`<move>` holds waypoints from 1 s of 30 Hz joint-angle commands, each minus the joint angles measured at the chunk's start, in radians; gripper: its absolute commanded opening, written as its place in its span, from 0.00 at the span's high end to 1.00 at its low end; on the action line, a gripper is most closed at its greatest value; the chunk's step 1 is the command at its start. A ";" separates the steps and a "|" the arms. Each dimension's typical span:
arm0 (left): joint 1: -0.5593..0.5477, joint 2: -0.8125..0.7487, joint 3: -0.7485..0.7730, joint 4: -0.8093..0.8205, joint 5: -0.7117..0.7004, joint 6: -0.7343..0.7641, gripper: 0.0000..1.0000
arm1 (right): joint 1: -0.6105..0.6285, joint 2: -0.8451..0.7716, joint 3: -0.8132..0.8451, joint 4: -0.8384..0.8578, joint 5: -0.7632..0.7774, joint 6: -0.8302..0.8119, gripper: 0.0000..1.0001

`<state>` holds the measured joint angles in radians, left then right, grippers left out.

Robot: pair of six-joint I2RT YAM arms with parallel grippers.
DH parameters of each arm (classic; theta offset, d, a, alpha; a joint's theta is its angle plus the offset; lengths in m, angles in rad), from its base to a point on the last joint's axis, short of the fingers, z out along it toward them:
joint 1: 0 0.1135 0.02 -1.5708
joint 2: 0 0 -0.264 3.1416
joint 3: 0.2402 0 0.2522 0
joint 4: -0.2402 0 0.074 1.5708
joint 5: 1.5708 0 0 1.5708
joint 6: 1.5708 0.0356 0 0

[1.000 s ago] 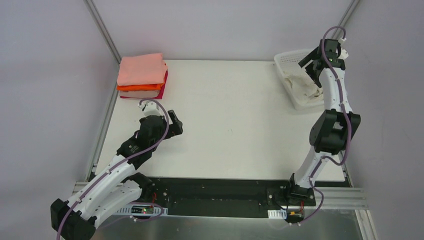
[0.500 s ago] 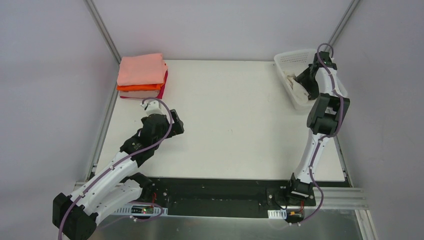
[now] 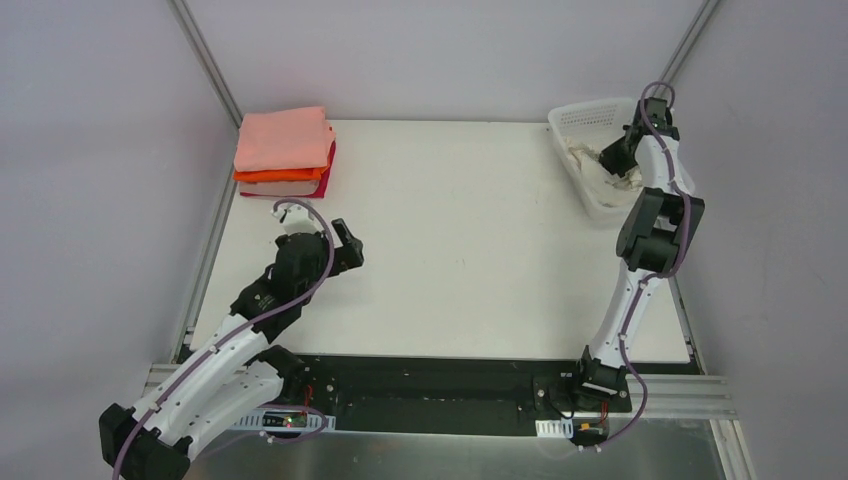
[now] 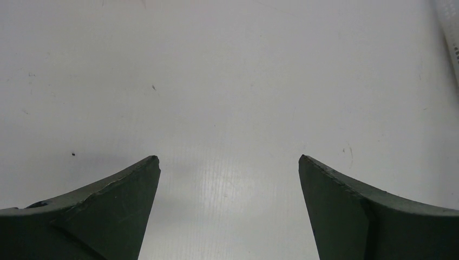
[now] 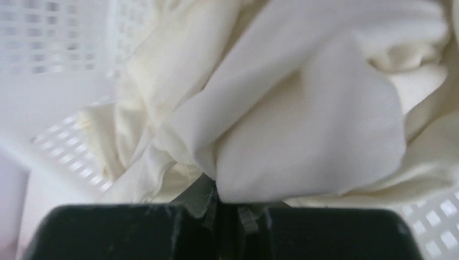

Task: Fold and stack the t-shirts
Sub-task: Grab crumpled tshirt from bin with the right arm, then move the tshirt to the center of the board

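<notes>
R gripper [image 5: 223, 210] clamped on cream shirt [image 5: 303, 135] fold in basket [image 3: 583, 117], counter [image 3: 470, 230] far-right corner. L gripper [image 4: 229, 173] fully open, empty. Risk: thin pinch slips on lift; cloth snags lattice.

1. Left arm [image 3: 215, 352], lower left of the frame: white link shells, black joint housings.
2. Right arm [image 3: 622, 318], right side: the same white-and-black build.
3. A mauve cable [image 3: 298, 203] runs along each arm in loose loops.
4. Left gripper [image 4: 229, 158]: 2 dark grey wedge fingers [image 4: 103, 208], tips chipped.
</notes>
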<state>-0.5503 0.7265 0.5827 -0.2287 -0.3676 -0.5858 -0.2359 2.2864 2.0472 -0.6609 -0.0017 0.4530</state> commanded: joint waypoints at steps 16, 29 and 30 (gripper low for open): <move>-0.004 -0.296 -0.111 -0.140 -0.045 -0.119 0.00 | 0.186 -0.651 0.138 -0.092 -0.400 -0.091 1.00; -0.004 -0.398 -0.115 -0.312 -0.039 -0.194 0.00 | 0.712 -0.808 -0.211 -0.109 -0.553 -0.381 1.00; -0.004 -0.399 -0.116 -0.316 -0.039 -0.199 0.00 | 0.737 -0.819 -0.275 -0.080 -0.567 -0.405 1.00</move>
<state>-0.5507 0.3435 0.4664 -0.4942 -0.3958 -0.7509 0.4133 1.5383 1.9160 -0.7933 -0.4965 0.1974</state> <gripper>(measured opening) 0.996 0.076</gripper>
